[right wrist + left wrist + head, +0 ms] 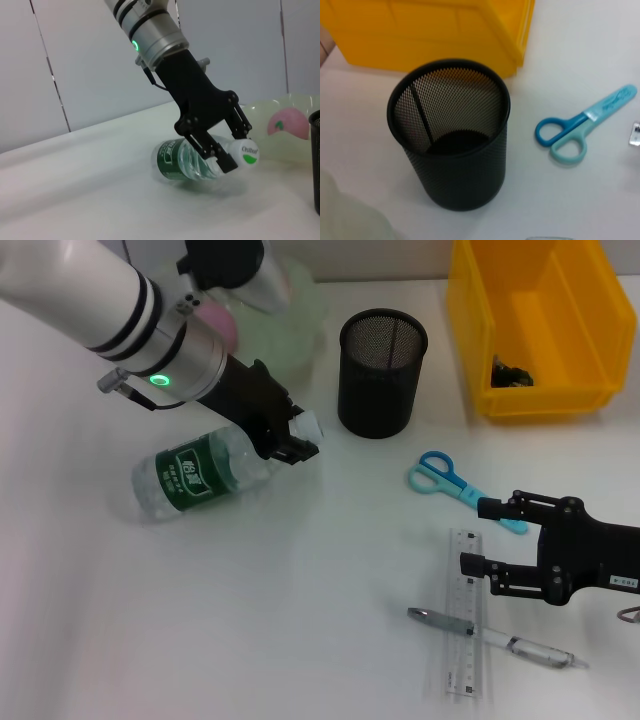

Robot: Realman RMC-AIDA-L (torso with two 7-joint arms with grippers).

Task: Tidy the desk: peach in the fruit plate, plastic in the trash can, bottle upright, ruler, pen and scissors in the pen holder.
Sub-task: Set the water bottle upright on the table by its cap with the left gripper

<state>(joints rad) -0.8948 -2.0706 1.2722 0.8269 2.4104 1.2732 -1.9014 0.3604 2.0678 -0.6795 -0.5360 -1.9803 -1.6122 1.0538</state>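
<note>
Over the lying bottle (200,475), left gripper (290,440) angles down, fingers (227,162) straddling its neck.

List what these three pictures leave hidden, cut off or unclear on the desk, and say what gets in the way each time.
- Fruit plate, head view: the left arm covers most of it and the peach.
- Dark item in the yellow bin, head view: too small to identify.
- Bottle neck, head view: hidden by the left gripper.
- Ruler, left wrist view: cut off by the picture's edge.
- Middle of the scissors' blade cover, head view: partly behind the right gripper.
</note>
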